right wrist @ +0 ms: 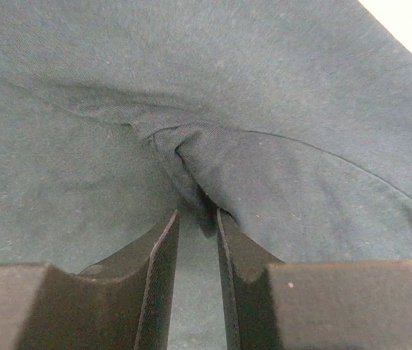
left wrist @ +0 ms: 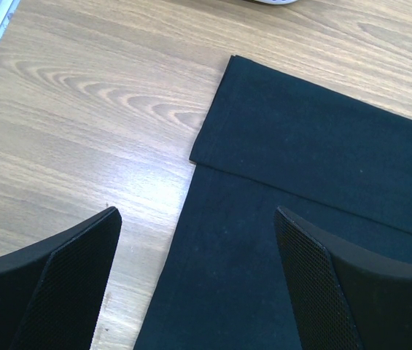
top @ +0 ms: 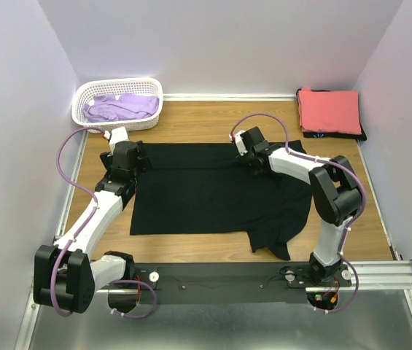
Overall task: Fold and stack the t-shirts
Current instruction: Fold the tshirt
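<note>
Your right fingers [right wrist: 158, 281] pinch the black shirt [top: 206, 193] to fold it. Your left fingers [left wrist: 74, 284] hang spread by its edge, ready to grab.

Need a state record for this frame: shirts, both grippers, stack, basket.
black t-shirt: spread on table, far edge folded over
left gripper: open, over the shirt's left edge
right gripper: shut on a pinch of black fabric
stack: coral-red t-shirt folded atop dark t-shirt, far right
basket: far left, holds crumpled lavender t-shirt
</note>
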`<state>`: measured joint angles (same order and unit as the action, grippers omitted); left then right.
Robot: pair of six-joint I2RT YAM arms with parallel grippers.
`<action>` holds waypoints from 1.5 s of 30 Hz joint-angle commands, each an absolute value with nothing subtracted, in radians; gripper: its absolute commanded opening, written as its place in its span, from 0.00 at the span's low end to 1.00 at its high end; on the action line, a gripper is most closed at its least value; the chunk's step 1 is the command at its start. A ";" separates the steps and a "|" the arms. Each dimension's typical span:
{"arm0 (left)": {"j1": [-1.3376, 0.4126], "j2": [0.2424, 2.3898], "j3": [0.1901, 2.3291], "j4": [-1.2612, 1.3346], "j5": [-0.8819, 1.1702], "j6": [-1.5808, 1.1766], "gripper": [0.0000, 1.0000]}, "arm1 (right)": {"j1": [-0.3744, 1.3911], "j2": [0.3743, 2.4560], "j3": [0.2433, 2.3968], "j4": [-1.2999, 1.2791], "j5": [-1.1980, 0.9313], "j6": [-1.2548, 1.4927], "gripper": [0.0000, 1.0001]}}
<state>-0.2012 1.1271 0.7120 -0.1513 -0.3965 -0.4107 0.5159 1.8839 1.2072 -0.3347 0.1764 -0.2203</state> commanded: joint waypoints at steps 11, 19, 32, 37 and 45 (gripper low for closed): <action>-0.207 1.134 0.741 -0.127 -0.396 -0.402 0.93 | 0.508 1.849 1.216 -0.339 0.173 -0.210 0.04; -0.207 1.138 0.742 -0.127 -0.390 -0.400 0.93 | 0.508 1.813 1.275 -0.482 0.129 -0.135 0.02; -0.207 1.150 0.744 -0.127 -0.377 -0.393 0.93 | 0.508 1.859 1.416 -0.701 0.006 -0.021 0.04; -0.207 1.157 0.744 -0.127 -0.370 -0.393 0.93 | 0.508 1.890 1.494 -0.781 -0.044 -0.028 0.05; -0.207 1.169 0.746 -0.127 -0.341 -0.387 0.93 | 0.508 1.985 1.601 -0.857 -0.136 -0.003 0.26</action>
<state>-0.2043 1.1572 0.7124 -0.1505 -0.3656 -0.3996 0.5102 1.9278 1.5547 -0.7822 -0.0490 -0.0261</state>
